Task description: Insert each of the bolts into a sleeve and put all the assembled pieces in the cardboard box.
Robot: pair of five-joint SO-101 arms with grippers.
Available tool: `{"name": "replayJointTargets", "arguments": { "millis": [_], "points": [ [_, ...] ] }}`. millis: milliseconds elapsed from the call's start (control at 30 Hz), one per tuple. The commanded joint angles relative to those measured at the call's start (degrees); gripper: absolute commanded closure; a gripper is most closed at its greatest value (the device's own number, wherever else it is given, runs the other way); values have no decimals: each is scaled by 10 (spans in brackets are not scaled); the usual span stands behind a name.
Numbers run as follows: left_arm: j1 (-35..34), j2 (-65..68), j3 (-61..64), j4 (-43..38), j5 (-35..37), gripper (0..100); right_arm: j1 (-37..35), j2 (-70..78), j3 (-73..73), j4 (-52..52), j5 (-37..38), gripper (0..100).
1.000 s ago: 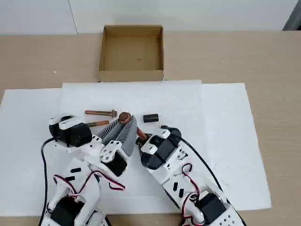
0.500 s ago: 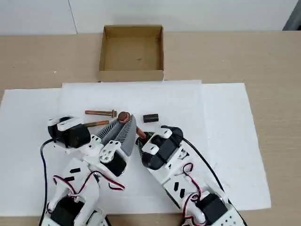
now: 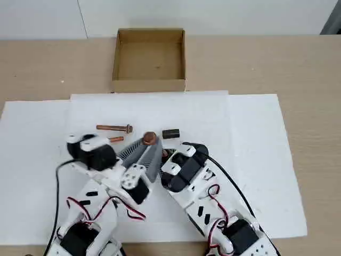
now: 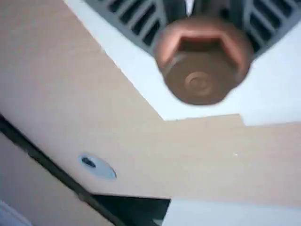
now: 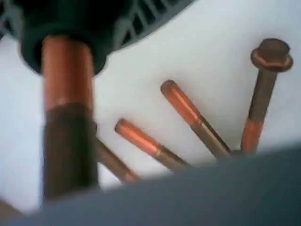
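Left pincer (image 3: 149, 145) clenches one bolt (image 4: 202, 61), right pincer (image 3: 163, 155) one sleeve (image 5: 66, 23); one spare sleeve (image 3: 170, 133), three loose bolts (image 5: 195, 117) nearby.

left gripper (image 3: 149, 141) clamped, right gripper (image 3: 160, 154) clamped

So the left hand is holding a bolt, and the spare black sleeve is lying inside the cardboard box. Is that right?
Not quite. The left hand does hold a bolt, but the spare black sleeve is not inside the cardboard box. It lies on the white sheet, just beyond the two hands, as the high view shows.
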Motion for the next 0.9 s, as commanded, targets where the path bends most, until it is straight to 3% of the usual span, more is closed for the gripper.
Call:
{"name": "replayJointTargets", "arguments": {
  "millis": [0,267,533,733,867],
  "points": [
    [51,4,12,24,-24,994,-6,-7,-38,-15,6,996],
    [68,2,31,84,-51,994,-36,-7,-38,-15,17,996],
    [66,2,31,87,-50,991,-47,-7,-35,-16,33,996],
    [61,4,29,101,-50,848,-45,-7,-34,-15,32,996],
    [18,2,24,128,-64,820,-45,-7,-33,-15,32,996]
  ]
}}
